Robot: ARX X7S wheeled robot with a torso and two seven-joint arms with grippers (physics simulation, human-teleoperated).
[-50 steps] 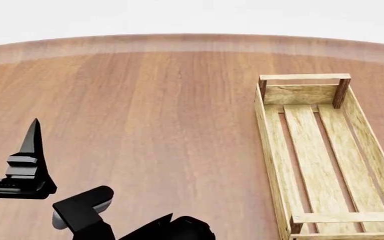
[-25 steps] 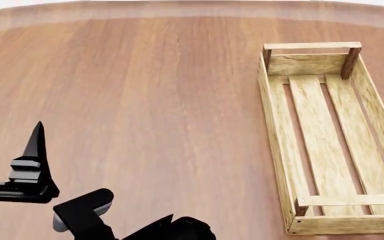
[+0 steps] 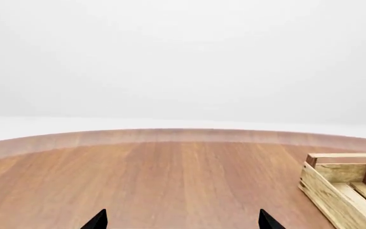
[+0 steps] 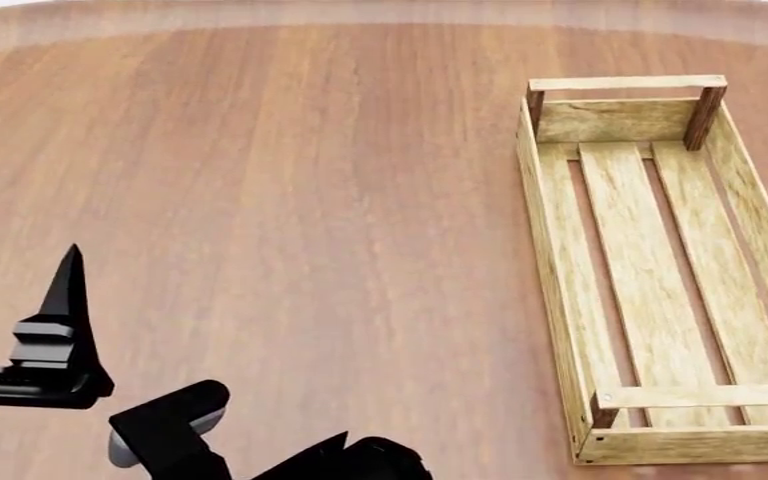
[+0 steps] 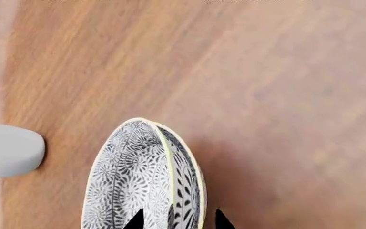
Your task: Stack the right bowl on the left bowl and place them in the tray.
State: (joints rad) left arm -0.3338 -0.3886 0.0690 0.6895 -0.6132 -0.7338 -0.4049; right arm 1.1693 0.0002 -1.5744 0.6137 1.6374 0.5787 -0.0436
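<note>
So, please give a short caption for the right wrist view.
Patterned bowl on the wooden table, the right hand at the rim.

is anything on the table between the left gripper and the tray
Nothing visible. In the head view, bare table lies between the left gripper and the tray, whose slatted floor holds nothing.
</note>
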